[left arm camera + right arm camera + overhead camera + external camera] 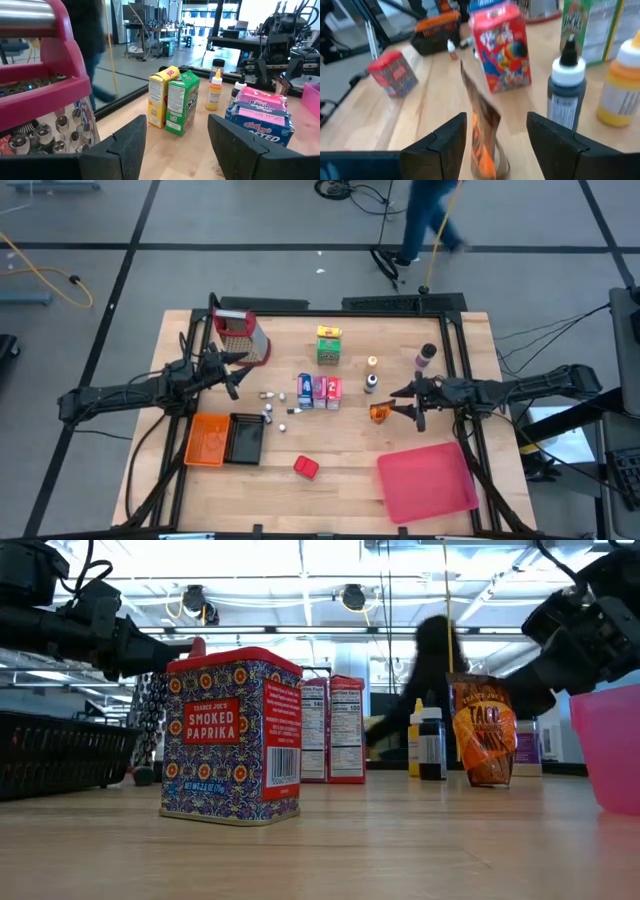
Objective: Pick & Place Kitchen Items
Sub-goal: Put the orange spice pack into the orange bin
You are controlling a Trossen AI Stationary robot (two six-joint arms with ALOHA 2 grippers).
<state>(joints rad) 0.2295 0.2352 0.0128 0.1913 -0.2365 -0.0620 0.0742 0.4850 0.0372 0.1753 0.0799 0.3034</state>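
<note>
The kitchen items stand mid-table: a green and a yellow carton [329,345], blue [305,390] and pink-red cartons [328,390], little bottles [371,374], silvery pieces [269,403], a red tin [306,468] and an orange packet [378,413]. My right gripper [397,402] is open just right of the packet. In the right wrist view the packet [482,137] stands upright on the table between the open fingers [497,120], apart from both. My left gripper [237,375] hangs open beside the red-topped grater [240,335], facing the cartons [175,102].
An orange basket [208,438] and a black basket [245,438] sit near the left front. A pink bin [425,480] lies at the right front. A black-capped bottle [425,358] stands behind the right gripper. A person [430,215] walks beyond the far edge.
</note>
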